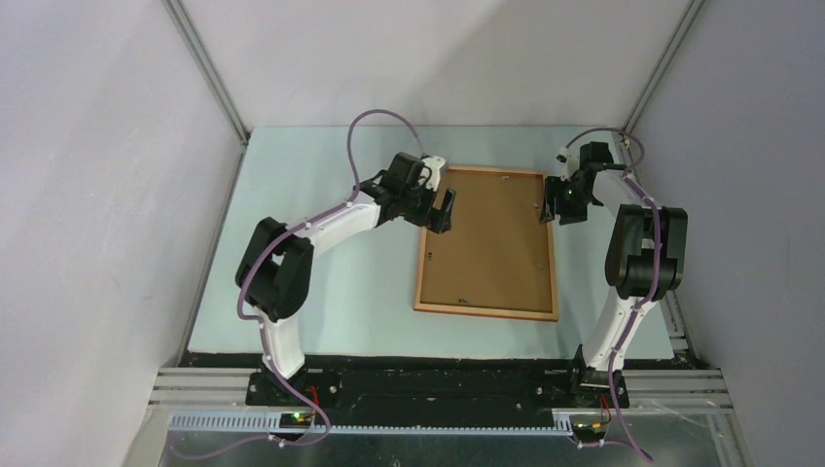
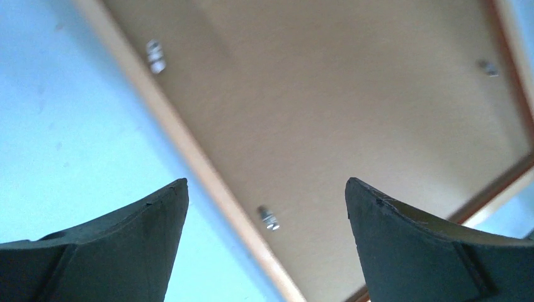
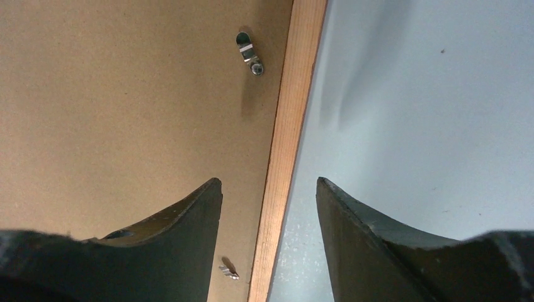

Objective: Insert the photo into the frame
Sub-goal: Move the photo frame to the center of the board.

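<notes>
Table (image 1: pixel 321 292) holds frame (image 1: pixel 486 311), edge below right hand (image 3: pixel 269 182).

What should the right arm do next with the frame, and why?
Probably lower the right gripper and close it on the frame along its right rail: the jaws stand apart astride that rail, one finger over the backing board, the other over the table.

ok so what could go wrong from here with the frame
1. The right gripper straddles the thin right rail of the frame; a pinch there could slip or drag it sideways.
2. A metal clip sits close beside that rail and might snag a finger.
3. The backing board still fills the frame and no photo is in view, so it must come out first.
</notes>
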### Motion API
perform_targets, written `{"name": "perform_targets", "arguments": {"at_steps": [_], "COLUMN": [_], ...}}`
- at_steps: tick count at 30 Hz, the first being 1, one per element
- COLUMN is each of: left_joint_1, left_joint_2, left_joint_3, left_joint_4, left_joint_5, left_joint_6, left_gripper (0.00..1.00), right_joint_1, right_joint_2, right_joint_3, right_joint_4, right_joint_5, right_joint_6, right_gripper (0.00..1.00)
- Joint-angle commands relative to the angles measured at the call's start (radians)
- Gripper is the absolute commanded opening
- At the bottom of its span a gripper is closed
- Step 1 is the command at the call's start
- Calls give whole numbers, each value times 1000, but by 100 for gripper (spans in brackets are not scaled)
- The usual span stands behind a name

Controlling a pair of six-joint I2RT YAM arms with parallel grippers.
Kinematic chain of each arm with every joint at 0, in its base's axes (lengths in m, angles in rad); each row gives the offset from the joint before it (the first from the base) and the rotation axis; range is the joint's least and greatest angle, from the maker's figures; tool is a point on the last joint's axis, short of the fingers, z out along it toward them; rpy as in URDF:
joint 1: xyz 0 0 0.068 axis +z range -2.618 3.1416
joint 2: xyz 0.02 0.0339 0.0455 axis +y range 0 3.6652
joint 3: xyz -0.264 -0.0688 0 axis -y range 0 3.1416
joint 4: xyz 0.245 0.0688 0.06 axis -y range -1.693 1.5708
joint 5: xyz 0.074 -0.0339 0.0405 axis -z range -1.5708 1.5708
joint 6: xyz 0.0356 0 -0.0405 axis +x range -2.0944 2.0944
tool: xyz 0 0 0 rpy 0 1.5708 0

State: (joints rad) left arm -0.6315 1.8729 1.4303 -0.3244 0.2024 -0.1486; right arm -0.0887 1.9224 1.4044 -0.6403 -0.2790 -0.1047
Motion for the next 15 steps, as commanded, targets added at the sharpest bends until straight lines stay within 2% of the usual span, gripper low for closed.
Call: {"name": "perform_targets", "arguments": {"at_steps": [1, 4, 7, 15], "left_joint_1": [75, 129, 156, 192], "left_joint_2": [-65, -64, -60, -103], "left_joint_3": [-64, -88, -96, -140], "left_joint_4": [-4, -12, -35, -59], "left_joint_5": [-44, -22, -14, -38], "left_joint_6": [16, -11, -18, 37], "left_gripper": [98, 98, 98, 99], "right_joint_1": [15, 15, 17, 25], "right_joint_2": [28, 40, 55, 75], "right_joint_3": [-1, -1, -1, 0], "right_joint_4": [32, 37, 39, 33], "right_joint_5": [14, 7, -6, -34], "right_joint_6": [18, 25, 32, 44], "right_gripper": [58, 52, 42, 23]}}
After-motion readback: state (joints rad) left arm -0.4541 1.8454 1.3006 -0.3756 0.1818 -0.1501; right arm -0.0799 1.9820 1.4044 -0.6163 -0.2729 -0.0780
